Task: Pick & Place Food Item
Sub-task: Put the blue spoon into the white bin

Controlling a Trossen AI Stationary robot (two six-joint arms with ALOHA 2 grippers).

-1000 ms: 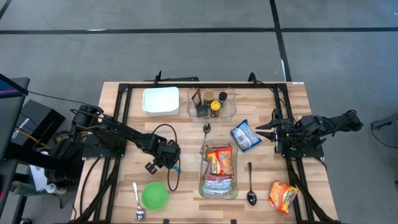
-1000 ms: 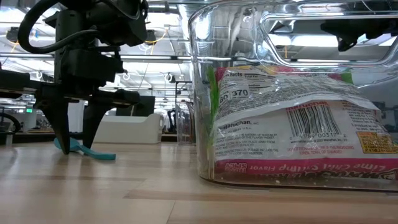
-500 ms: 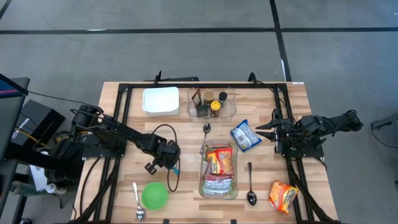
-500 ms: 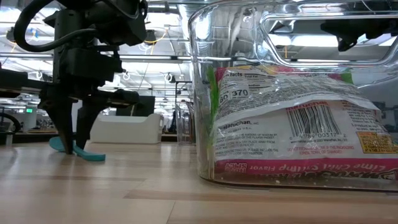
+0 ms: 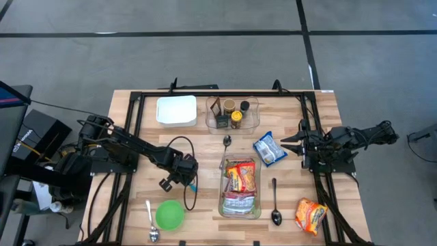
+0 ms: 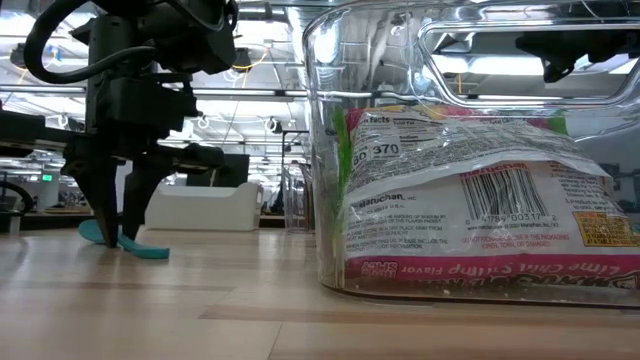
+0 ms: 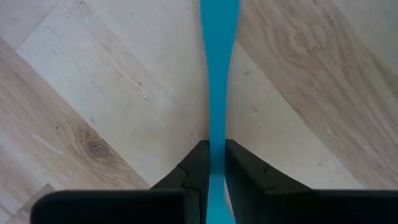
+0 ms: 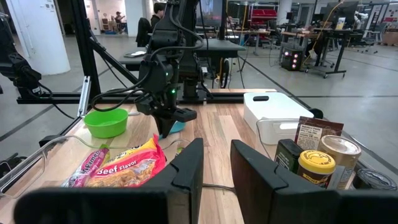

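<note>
Left pincer (image 5: 189,179) points straight down at the tabletop (image 5: 205,205), just left of the clear container (image 5: 240,205), fingers (image 7: 196,168) closed on the handle of a teal spoon (image 7: 219,74). Spoon is flat, thin, bright teal, its bowl end lying on the wood. Right pincer (image 5: 290,145) waits right of the container, fingers slightly apart, holding nothing. Noodle packets (image 5: 240,179) lie inside the container; a blue packet (image 5: 268,148) lies just beyond its far right corner.
</note>
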